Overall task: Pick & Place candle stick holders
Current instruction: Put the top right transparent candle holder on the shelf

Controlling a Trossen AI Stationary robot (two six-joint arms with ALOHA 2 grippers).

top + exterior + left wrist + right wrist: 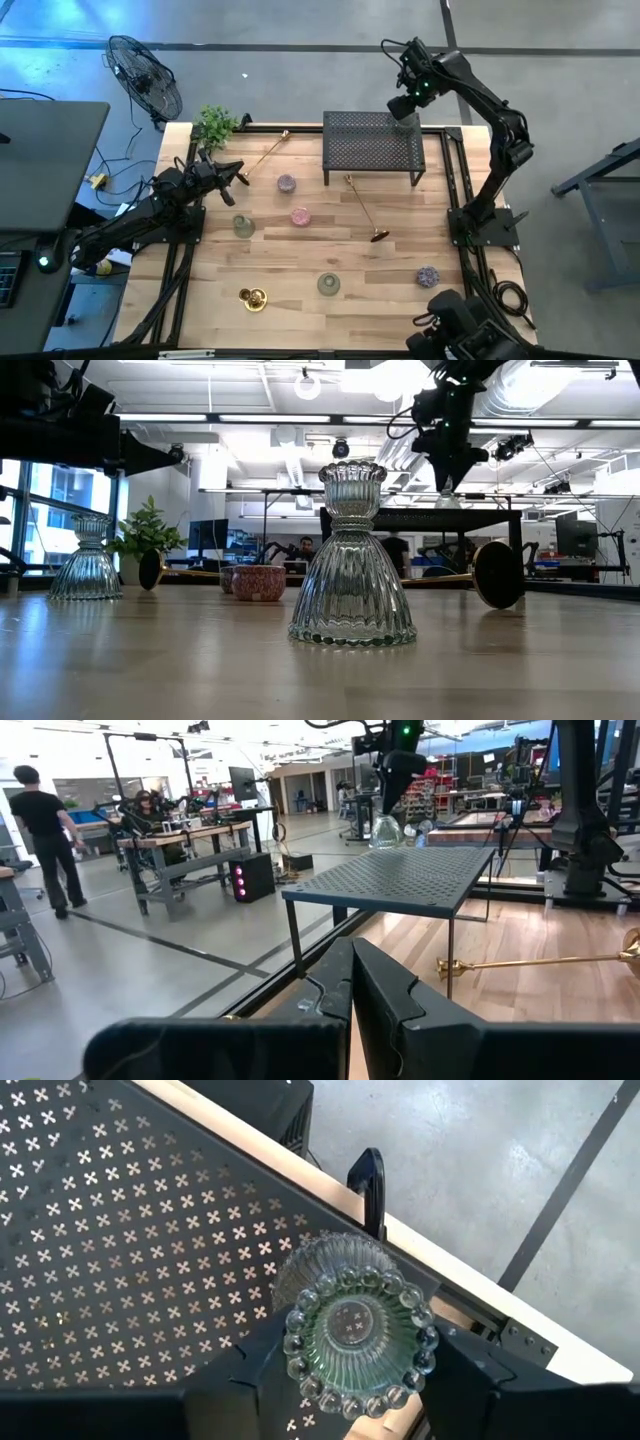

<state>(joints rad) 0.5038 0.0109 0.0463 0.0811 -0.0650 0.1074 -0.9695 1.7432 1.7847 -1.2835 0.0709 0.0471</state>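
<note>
My right gripper [405, 108] hangs over the far right corner of the black mesh rack [372, 145], shut on a clear ribbed glass candle stick holder [355, 1330]. The left wrist view shows that holder [385, 830] at the rack's top. On the table, two brass sticks [265, 152] [365, 208] lie on their sides. A pink cup, two purple cups [428, 276], clear glass holders [244, 226] [328, 284] and a short gold one [253, 297] stand on their bases. My left gripper [240, 178] is shut at the table's left. My right gripper pinches the glass holder's beaded upper cup [296, 1352] between its two fingers [250, 1375], one on each side. The fingers come from above, pointing steeply down. The holder stays upright, its wide base [325, 1270] over the mesh top. Whether the base rests on it I cannot tell.
A small green potted plant [215, 125] stands at the table's far left corner. A fan [145, 78] stands on the floor beyond it. The rack's mesh top [410, 875] is bare apart from its far right corner. People sit and stand in the room beyond.
</note>
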